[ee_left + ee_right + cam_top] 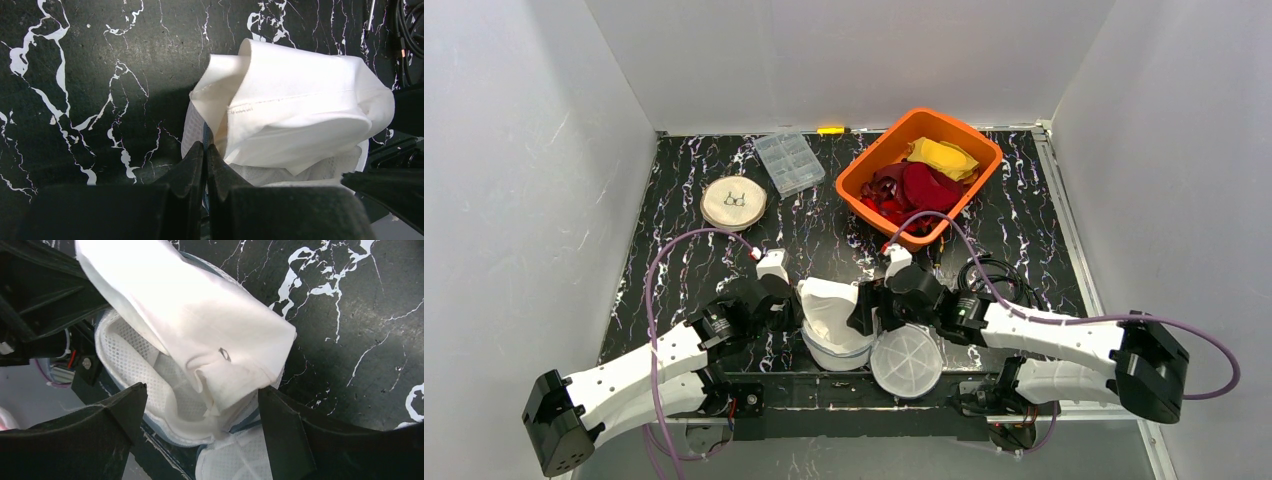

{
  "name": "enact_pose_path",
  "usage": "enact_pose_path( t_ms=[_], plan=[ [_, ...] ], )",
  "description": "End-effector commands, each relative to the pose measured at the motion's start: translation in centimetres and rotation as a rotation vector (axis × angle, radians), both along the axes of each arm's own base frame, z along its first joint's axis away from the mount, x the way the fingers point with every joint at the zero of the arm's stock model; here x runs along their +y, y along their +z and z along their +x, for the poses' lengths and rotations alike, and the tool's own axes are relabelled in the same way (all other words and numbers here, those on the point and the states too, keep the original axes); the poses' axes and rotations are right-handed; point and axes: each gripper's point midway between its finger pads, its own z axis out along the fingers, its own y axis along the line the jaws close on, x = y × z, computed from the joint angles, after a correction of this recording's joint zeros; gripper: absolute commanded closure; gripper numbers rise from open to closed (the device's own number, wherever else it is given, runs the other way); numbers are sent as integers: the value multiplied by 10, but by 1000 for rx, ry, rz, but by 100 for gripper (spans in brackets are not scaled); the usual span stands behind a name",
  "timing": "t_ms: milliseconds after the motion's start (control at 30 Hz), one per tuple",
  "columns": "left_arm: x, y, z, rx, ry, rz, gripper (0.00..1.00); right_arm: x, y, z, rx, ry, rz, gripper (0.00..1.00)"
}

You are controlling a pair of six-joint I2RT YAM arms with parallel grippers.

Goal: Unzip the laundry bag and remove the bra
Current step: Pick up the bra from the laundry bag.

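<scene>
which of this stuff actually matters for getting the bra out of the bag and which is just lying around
For the job: laundry bag, bra, left gripper, right gripper.

Lying about: orange bin with clothes, clear compartment box, round disc, yellow pen, black cables.

You have no readable text, label, brand or number in any view. The dark mark on the round pad (734, 200) at ten o'clock is too small to read (the bra (280, 95) shows only stitching).
</scene>
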Motion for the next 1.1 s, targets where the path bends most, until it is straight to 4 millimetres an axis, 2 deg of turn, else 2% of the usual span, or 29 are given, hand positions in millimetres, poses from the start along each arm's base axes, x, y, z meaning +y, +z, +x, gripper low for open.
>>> enact_pose_path(
  t_ms=[0, 133, 267, 333, 533, 667, 767, 900, 1000, 1067],
  plan=[
    [1, -3, -2, 12, 7, -11, 100, 23, 23, 14, -65, 11, 50, 13],
    [0, -2, -2, 12, 4, -16, 100, 29, 23, 20, -81, 3, 56, 20],
    [-1, -2, -2, 11, 2, -18, 100, 33, 30, 21, -105, 3, 102, 35],
    [-1, -3, -2, 12, -2, -17, 100, 35, 33, 21, -111, 5, 124, 39],
    [-3, -3, -2, 15, -1, -24, 100, 41, 32, 17, -87, 17, 165, 37],
    [-4, -2, -2, 15, -2, -28, 100, 46, 29, 14, -65, 37, 169, 43],
    [-4, -2, -2, 15, -2, -28, 100, 48, 23, 12, -52, 53, 153, 43],
    [-3, -2, -2, 14, -3, -28, 100, 47, 11, 8, -32, 73, 114, 40],
    [-3, -2, -2, 15, -2, -27, 100, 46, 5, 8, -27, 76, 97, 44],
    [-3, -1, -2, 14, -2, -31, 100, 45, 3, 8, -26, 75, 93, 51]
  ],
)
